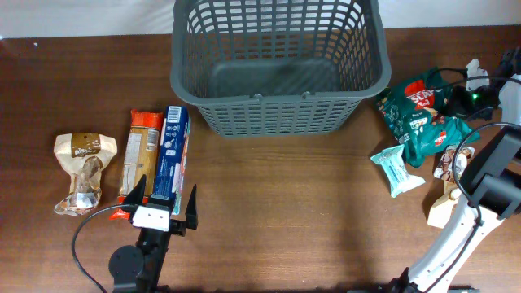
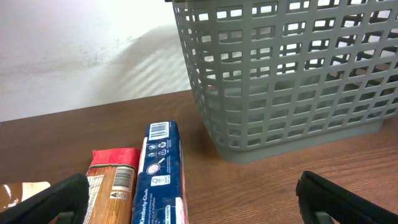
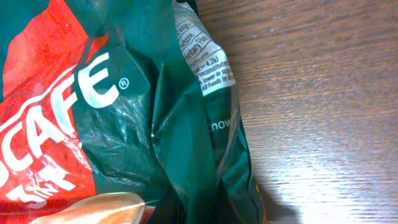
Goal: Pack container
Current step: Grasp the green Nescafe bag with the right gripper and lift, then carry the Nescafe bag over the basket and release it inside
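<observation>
The container (image 1: 277,65), a dark grey lattice basket, stands at the back centre with nothing showing inside; in the left wrist view the container (image 2: 292,74) fills the upper right. My left gripper (image 1: 167,213) is open near the front left, its fingers (image 2: 50,199) straddling the near end of a blue tissue packet (image 1: 171,159) (image 2: 160,174) and a red-orange packet (image 1: 140,159) (image 2: 112,180). My right gripper (image 1: 476,96) is down on the green Nescafe packet (image 1: 419,102) at the right. That packet (image 3: 124,124) fills the right wrist view, creased towards the jaws; the fingers are hidden.
A beige snack bag (image 1: 81,171) lies at the far left. Beside the right arm lie a pale teal packet (image 1: 399,169) and small packets (image 1: 444,207). A black cable (image 1: 81,236) loops by the left arm's base.
</observation>
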Action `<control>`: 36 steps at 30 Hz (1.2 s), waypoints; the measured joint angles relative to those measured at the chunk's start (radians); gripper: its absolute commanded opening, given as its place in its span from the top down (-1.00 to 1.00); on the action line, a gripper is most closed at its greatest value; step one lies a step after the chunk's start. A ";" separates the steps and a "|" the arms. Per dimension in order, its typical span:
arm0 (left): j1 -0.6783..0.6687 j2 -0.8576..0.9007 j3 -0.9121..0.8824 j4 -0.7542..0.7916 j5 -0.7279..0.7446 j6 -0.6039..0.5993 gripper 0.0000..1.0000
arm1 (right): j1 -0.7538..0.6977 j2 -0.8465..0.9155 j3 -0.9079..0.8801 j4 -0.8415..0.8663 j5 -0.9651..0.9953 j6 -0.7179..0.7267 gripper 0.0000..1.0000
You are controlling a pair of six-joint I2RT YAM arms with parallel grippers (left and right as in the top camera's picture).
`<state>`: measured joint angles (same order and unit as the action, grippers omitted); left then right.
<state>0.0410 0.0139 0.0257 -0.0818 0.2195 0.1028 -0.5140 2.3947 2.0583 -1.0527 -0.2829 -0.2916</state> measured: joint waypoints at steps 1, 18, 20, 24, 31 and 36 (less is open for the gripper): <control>0.000 0.000 0.000 0.000 0.000 0.000 -0.99 | 0.001 0.000 0.000 -0.003 0.000 0.021 0.93; 0.000 0.000 0.000 0.000 0.000 0.000 -0.98 | -0.021 -0.011 0.185 -0.190 -0.060 0.222 0.93; 0.000 0.000 0.000 0.000 0.000 0.000 -0.98 | -0.022 -0.024 0.235 -0.214 -0.064 0.248 0.93; 0.000 0.000 0.000 0.000 0.000 0.000 -0.98 | -0.025 -0.051 0.348 -0.251 -0.085 0.299 0.93; 0.000 0.000 0.000 0.000 0.000 0.000 -0.99 | -0.025 -0.106 0.574 -0.303 -0.121 0.370 0.93; 0.000 0.000 0.000 0.000 0.000 0.000 -0.99 | -0.025 -0.155 0.767 -0.313 -0.133 0.398 0.92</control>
<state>0.0410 0.0139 0.0257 -0.0818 0.2195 0.1028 -0.5388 2.2395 2.8254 -1.3659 -0.4156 0.1062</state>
